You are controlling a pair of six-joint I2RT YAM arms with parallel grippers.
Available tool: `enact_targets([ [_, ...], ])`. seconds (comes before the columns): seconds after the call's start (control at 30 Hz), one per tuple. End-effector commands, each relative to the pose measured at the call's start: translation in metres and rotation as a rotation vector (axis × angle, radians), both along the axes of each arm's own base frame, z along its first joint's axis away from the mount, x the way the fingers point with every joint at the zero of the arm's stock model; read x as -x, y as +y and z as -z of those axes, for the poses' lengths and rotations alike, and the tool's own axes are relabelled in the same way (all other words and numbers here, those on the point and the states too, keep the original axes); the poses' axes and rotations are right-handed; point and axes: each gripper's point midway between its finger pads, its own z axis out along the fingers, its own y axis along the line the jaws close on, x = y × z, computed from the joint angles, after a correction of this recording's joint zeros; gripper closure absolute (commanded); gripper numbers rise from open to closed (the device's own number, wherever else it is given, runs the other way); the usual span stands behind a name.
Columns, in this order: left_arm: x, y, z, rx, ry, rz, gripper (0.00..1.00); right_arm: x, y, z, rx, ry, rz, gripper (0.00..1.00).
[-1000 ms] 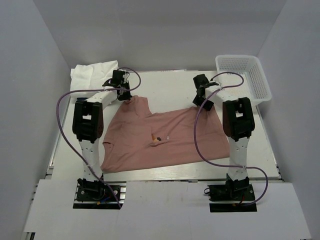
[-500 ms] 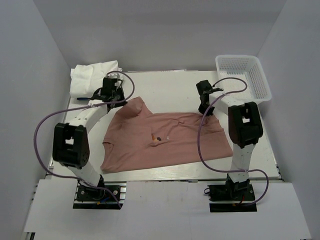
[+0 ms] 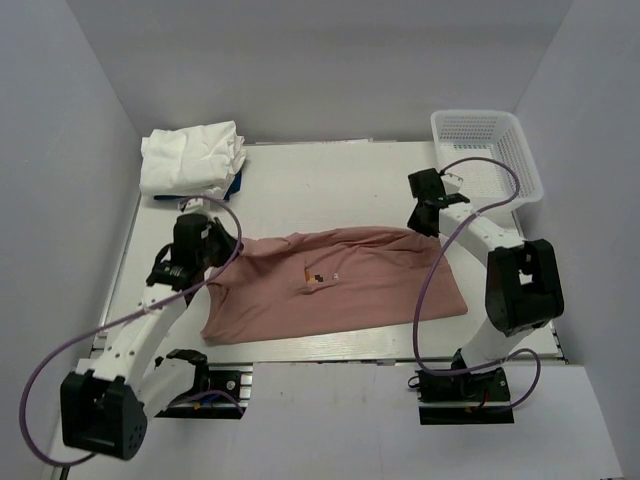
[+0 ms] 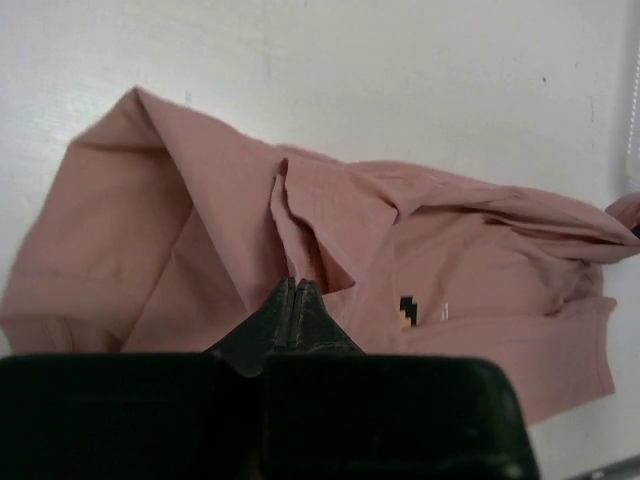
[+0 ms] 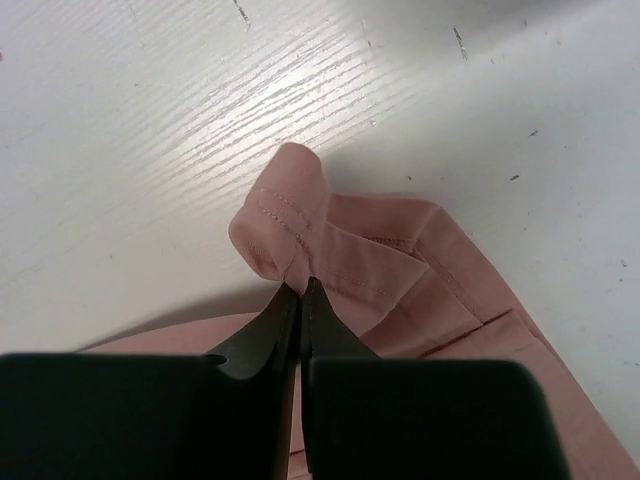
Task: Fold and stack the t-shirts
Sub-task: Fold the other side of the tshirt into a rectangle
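My left jaws are pinched tight on a raised fold of the pink t-shirt [image 3: 330, 290], at its 9 o'clock edge, and the cloth trails away toward 3 o'clock. My right jaws are closed on a hemmed corner at the shirt's 1 o'clock. The shirt lies bunched across mid-worktop [image 3: 330, 185]. The white t-shirts [image 3: 192, 158] are piled at 10 o'clock, well apart from it. The mesh basket [image 3: 522, 165] stands at 2 o'clock.
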Motion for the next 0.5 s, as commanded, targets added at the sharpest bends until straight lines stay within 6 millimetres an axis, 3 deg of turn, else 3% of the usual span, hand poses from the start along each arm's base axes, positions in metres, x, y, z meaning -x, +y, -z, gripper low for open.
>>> enact_targets([
  [0.0, 0.028, -0.005, 0.004, 0.096, 0.035, -0.014, 1.00, 0.002, -0.001, -0.017, 0.005, -0.097, -0.030, 1.00],
  [0.03, 0.035, -0.004, 0.006, 0.105, 0.045, -0.022, 1.00, 0.004, -0.002, -0.023, 0.000, -0.120, -0.032, 1.00],
  [0.1, 0.052, 0.000, 0.022, 0.108, 0.098, -0.045, 1.00, 0.014, -0.004, -0.013, 0.009, -0.108, -0.049, 1.00],
  [0.17, 0.063, 0.009, 0.024, 0.126, 0.107, -0.119, 1.00, 0.022, -0.007, -0.017, 0.007, -0.139, -0.056, 1.00],
  [0.2, 0.071, 0.013, 0.027, 0.121, 0.133, -0.142, 1.00, 0.033, -0.008, -0.004, 0.015, -0.115, -0.066, 0.99],
  [0.3, 0.081, 0.021, 0.031, 0.134, 0.146, -0.204, 1.00, 0.037, -0.010, -0.013, 0.002, -0.162, -0.073, 0.97],
  [0.33, 0.089, 0.024, 0.043, 0.133, 0.197, -0.233, 1.00, 0.045, -0.009, -0.006, -0.009, -0.147, -0.087, 0.97],
  [0.4, 0.094, 0.025, 0.048, 0.140, 0.218, -0.246, 1.00, 0.053, -0.011, -0.001, -0.014, -0.133, -0.074, 0.97],
  [0.47, 0.103, 0.026, 0.056, 0.145, 0.260, -0.264, 1.00, 0.066, -0.016, 0.009, -0.009, -0.106, -0.057, 0.89],
])
